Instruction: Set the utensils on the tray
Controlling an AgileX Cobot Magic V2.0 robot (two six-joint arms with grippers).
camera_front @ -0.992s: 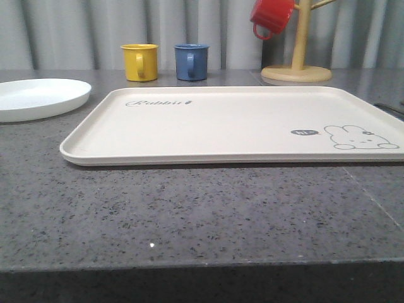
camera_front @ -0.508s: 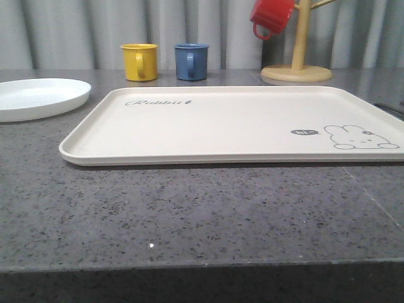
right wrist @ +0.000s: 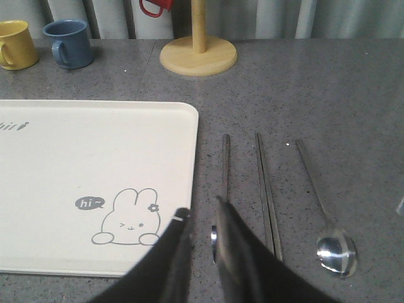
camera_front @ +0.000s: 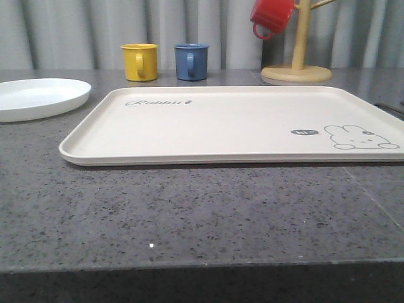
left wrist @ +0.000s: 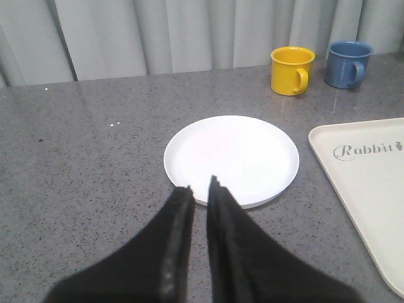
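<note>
Four silver utensils lie side by side on the grey table, to the right of the tray (right wrist: pixel 95 164): a spoon (right wrist: pixel 336 251) farthest from it, a pair of thin chopsticks, and one more slim piece nearest the tray. I cannot tell what that last piece is. My right gripper (right wrist: pixel 201 208) hovers over the strip between the tray's edge and the nearest piece, its fingers a thin slit apart with nothing between them; one finger hides that piece's end. The cream tray (camera_front: pixel 208 154) with its rabbit drawing holds nothing. My left gripper (left wrist: pixel 198 184), likewise nearly closed and empty, hangs beside the white plate (left wrist: pixel 252 136).
The round white plate (camera_front: pixel 38 98) sits left of the tray. A yellow mug (camera_front: pixel 139 61) and a blue mug (camera_front: pixel 190 61) stand behind it. A wooden mug tree (camera_front: pixel 297 71) with a red mug (camera_front: pixel 271 17) stands at the back right.
</note>
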